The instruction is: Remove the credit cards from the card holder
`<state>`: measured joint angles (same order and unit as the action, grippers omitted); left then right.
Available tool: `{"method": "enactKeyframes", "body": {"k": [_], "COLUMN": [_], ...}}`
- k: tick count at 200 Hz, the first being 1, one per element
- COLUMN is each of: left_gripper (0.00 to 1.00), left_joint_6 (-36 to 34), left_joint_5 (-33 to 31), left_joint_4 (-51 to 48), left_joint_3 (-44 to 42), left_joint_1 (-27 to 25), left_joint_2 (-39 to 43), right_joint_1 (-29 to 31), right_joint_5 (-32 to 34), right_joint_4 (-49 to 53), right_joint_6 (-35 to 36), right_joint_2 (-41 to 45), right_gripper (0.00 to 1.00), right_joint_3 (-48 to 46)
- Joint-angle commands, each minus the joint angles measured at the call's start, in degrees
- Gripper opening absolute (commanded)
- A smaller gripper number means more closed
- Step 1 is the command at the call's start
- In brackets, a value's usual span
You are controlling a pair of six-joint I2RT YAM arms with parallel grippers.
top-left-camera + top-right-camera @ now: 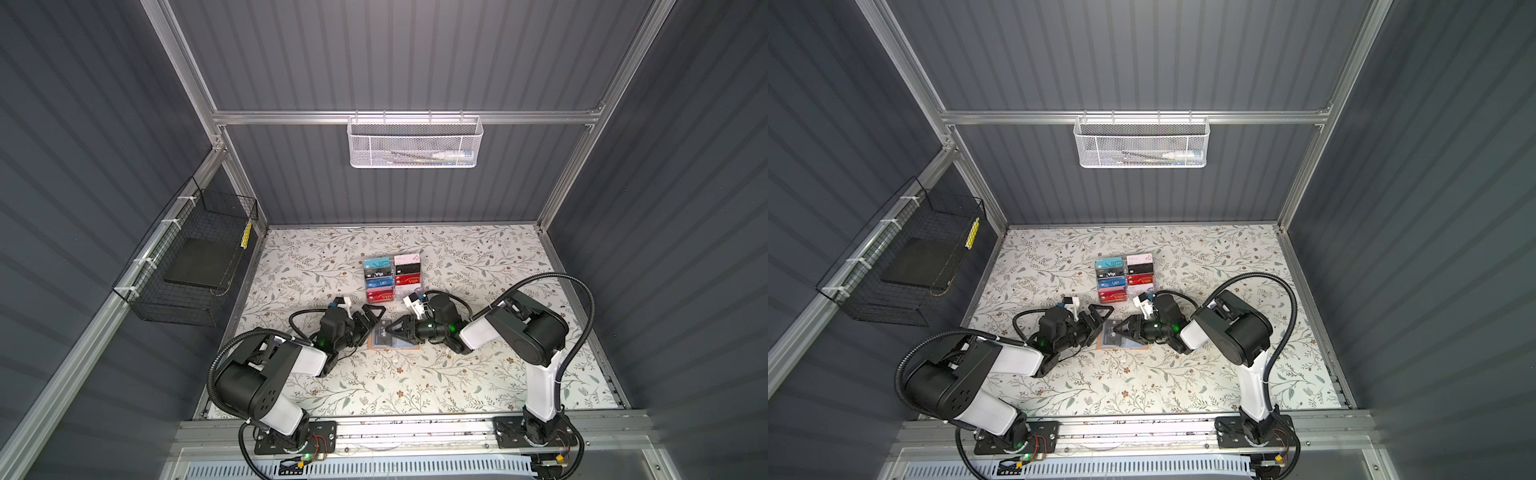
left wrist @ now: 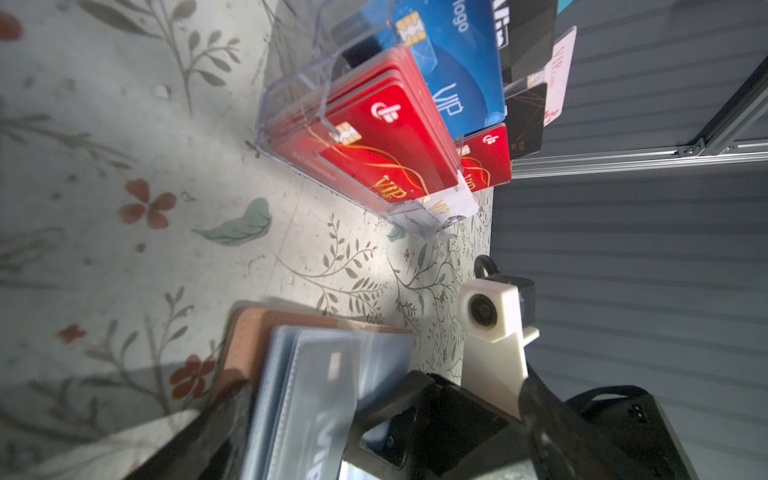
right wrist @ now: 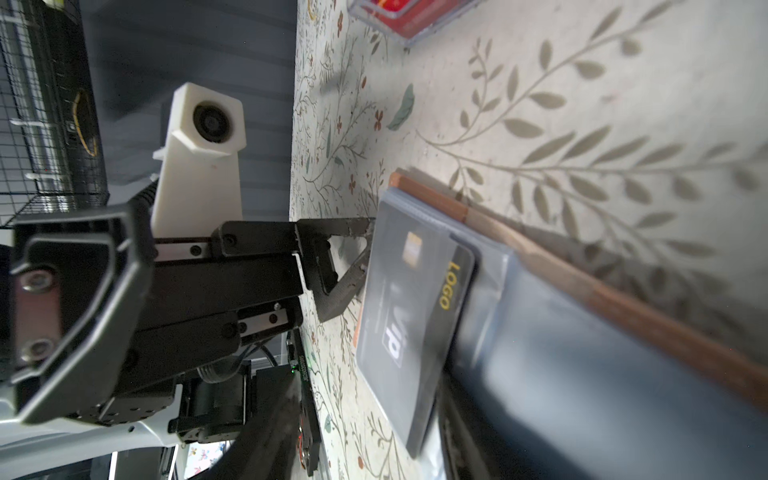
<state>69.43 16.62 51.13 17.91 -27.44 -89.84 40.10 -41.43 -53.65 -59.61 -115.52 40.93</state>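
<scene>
On the left wall a wire basket (image 1: 178, 307) holds a dark slab (image 1: 199, 264), too dim to name. The left gripper (image 1: 371, 322) stands with its jaws spread wide and nothing between them. One fingertip (image 3: 353, 226) is at the left edge of the card holder (image 1: 406, 344); touching or just short, I cannot tell. The holder lies open and flat mid-table, its tan cover showing only as a thin rim. A black credit card (image 3: 415, 307) lies on its left half, one end lost in dark blur near the lens. The right gripper (image 1: 388, 331) reaches over that card, covering much of the pages; its jaws are part open and do not pinch the card. Beyond, toward the back wall, stands a clear rack (image 2: 282, 112) of cards. The floral table (image 1: 478, 374) runs open to the front rail and the right wall.
</scene>
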Motion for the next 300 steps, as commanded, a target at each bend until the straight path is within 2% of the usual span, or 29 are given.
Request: {"method": "enactKeyframes", "body": {"k": [1, 47, 139, 166, 210, 256, 300], "left_gripper": [1.0, 1.0, 1.0, 1.0, 1.0, 1.0, 1.0], "left_joint_6": [0.99, 1.67, 1.77, 1.93, 1.83, 2.03, 2.04], "left_joint_5": [1.04, 1.48, 1.83, 1.75, 1.75, 1.66, 1.44], "left_joint_4": [-7.71, -5.15, -4.94, -4.99, -5.52, -4.41, -4.88], "left_joint_3": [-2.26, -2.79, -2.6, -2.9, -3.15, -4.13, -4.44], "left_joint_1": [-0.6, -0.6, -0.6, -0.6, -0.58, -0.59, -0.51], "left_joint_2": [-4.05, -5.95, -5.8, -5.48, -4.76, -5.08, -4.2], "right_joint_1": [0.33, 0.34, 0.62, 0.69, 0.64, -0.18, -0.73], "right_joint_5": [-0.11, -0.62, -2.07, -2.42, -1.57, -0.51, -0.82], "right_joint_4": [-5.72, -14.6, -17.73, -17.01, -12.89, -7.68, -5.59], "right_joint_6": [-2.56, -6.44, -6.74, -6.7, -4.37, -1.31, -0.47], "right_joint_2": [-2.53, -4.96, -7.34, -7.62, -5.99, -3.48, -2.96], "right_gripper": [0.55, 0.55, 0.53, 0.46, 0.42, 0.29, 0.22], "right_joint_3": [-0.42, -1.08, 1.08, 1.36, 0.59, -0.21, -0.26]}}
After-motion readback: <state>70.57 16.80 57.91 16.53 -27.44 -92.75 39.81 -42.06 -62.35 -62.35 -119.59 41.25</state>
